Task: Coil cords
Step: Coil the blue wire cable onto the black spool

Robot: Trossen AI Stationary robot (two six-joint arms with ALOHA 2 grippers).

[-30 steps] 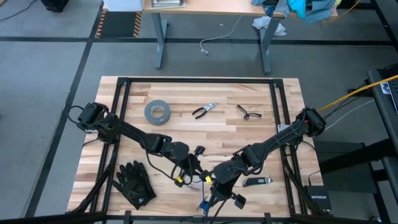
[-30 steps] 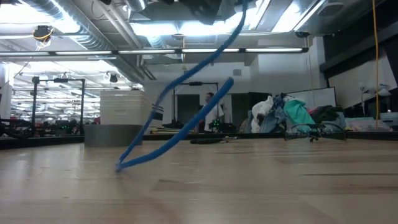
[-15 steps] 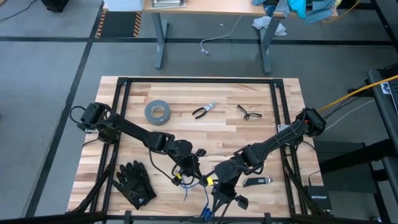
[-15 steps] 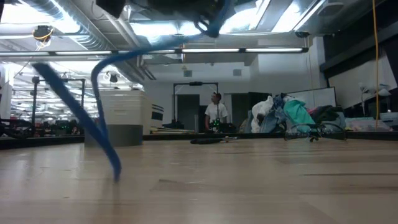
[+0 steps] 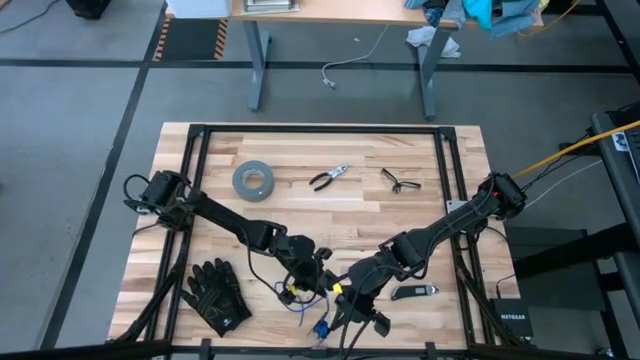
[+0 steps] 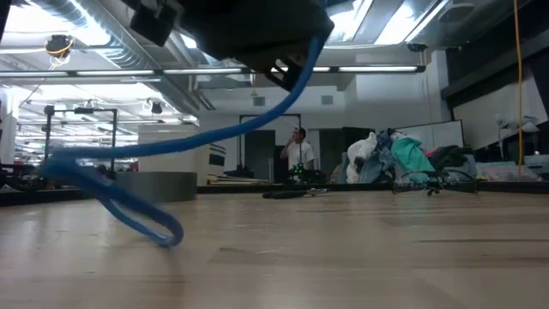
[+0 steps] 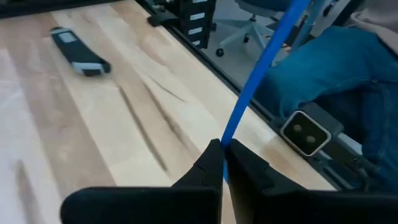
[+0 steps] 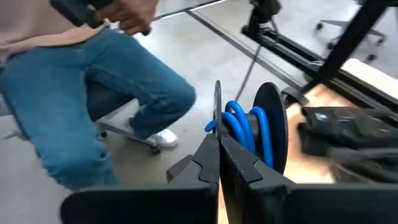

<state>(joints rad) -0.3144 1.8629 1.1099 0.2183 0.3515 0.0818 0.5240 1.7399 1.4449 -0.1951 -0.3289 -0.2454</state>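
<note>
Both grippers meet near the table's [image 5: 400, 150] front edge. Left gripper [image 7: 222, 163] clenches the cords; right gripper [image 8: 218, 144] is shut.

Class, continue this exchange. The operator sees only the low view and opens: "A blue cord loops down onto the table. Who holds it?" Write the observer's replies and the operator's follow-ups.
Observer: The left gripper is shut on the cords; its wrist view shows that.
Operator: And the right one?
Observer: The right gripper is shut, with blue coils just past its fingertips. I cannot tell whether it grips them.
Operator: Anything lying nearby?
Observer: From above, black gloves lie on the table beside the left arm.
</note>
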